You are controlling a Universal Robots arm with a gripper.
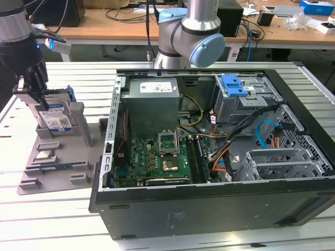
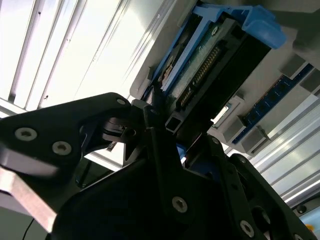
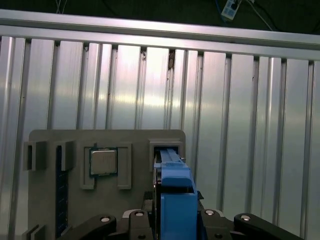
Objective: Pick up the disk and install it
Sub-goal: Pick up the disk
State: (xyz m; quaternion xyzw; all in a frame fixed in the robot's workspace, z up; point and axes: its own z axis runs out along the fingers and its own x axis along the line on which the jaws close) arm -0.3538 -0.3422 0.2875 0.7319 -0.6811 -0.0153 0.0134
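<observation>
**DISK IN RACK SLOT, GRIPPER OVER ITS UPPER EDGE**

**Disk** (image 1: 55, 119). You are seeing it standing on edge in a slot of the grey rack (image 1: 81, 125), on the exterior view's left, with its label facing the camera. The slot is keeping it upright, so its upper edge and blue frame are sticking up free where a grasp from above can reach them. By my reading it is not yet lifted, since its lower part is sitting inside the slot.

**Gripper** (image 1: 37, 97). It is hanging directly over the disk, at the upper edge. In both wrist views the blue frame is running up into the gripper's middle. It is clenched on the disk.

**Rack.** It is lying flat on the slatted table (image 1: 57, 219), just beside the case (image 1: 209, 209). In the first wrist view a chip (image 3: 103, 161) is sitting in its own pocket next to the disk's slot. Each part is getting a fixed seat, probably so that it is always found in the same spot.

**Case.** It is lying on its side with the panel off, so the interior is opening upward. The bay (image 1: 235, 86), marked by a blue latch, is sitting at the far side, well apart from the disk. Installation is not yet begun.
</observation>
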